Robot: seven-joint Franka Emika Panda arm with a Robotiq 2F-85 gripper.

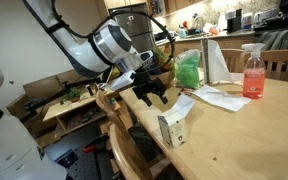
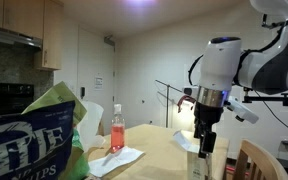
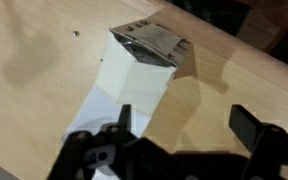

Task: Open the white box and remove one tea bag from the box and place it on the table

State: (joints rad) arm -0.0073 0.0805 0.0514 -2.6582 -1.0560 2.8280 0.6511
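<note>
The white box (image 1: 172, 127) stands upright on the light-wood table (image 1: 234, 130) near its front edge, with dark print on its side. In the wrist view the white box (image 3: 136, 78) shows its top flaps partly lifted. My gripper (image 1: 149, 93) hovers above and just behind the box, open and empty. In the wrist view my gripper (image 3: 184, 120) has its fingers spread wide over bare table beside the box. In an exterior view my gripper (image 2: 206, 140) hangs above the box (image 2: 197, 166). No tea bag is visible.
A pink spray bottle (image 1: 253, 70) stands at the far right of the table, beside white paper sheets (image 1: 219, 97). A green bag (image 1: 188, 70) sits behind them. A wooden chair back (image 1: 119, 120) is next to the table's front edge. A cluttered low bench (image 1: 74, 100) stands behind.
</note>
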